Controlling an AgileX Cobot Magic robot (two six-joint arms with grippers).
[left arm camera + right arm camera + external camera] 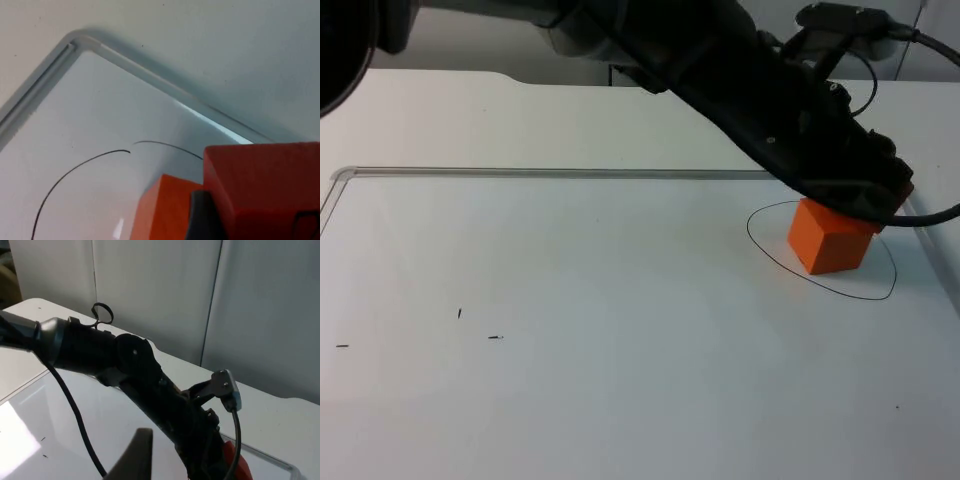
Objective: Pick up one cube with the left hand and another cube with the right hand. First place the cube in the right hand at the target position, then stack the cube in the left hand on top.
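An orange cube (830, 240) sits on the white board inside a hand-drawn black circle (751, 232) at the right. My left gripper (865, 195) reaches across from the upper left and hangs right over this cube. It is shut on a second orange-red cube (265, 185), held just above and slightly off the lower cube (165, 210). From above, the arm hides most of the held cube, leaving an orange sliver (906, 189). My right gripper (136, 457) waits raised off to the side, facing the left arm (150, 375).
The white board's raised metal rim (550, 173) runs across the back and turns a corner (75, 42) near the circle. Small pen marks (459, 313) dot the board's left half. The grey partition wall (160, 295) stands behind the table.
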